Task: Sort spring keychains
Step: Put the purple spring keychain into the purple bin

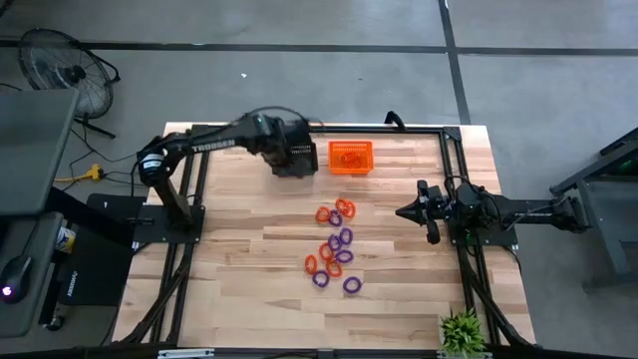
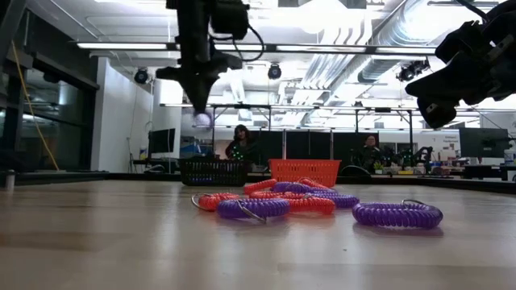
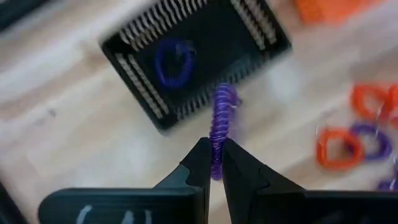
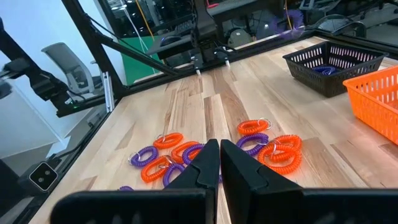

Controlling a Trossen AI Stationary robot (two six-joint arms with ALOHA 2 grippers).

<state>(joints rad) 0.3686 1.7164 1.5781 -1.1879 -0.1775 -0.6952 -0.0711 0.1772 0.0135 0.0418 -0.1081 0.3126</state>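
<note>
My left gripper is above the black mesh basket at the table's far side, shut on a purple spring keychain. Another purple keychain lies inside that basket. Several purple and orange keychains lie in a loose pile on the table's middle. The orange mesh basket stands right of the black one. My right gripper is shut and empty, held above the table at the right side. My left gripper pinches the purple keychain's coil at one end between its two fingertips, from above, pointing down. The coil hangs below the fingers, clear of the table, its lower end over the black basket's near rim.
A black frame of bars runs round the table. A small green plant stands at the near right corner. People sit in the room behind the table. Bare wood lies left of and nearer than the pile.
</note>
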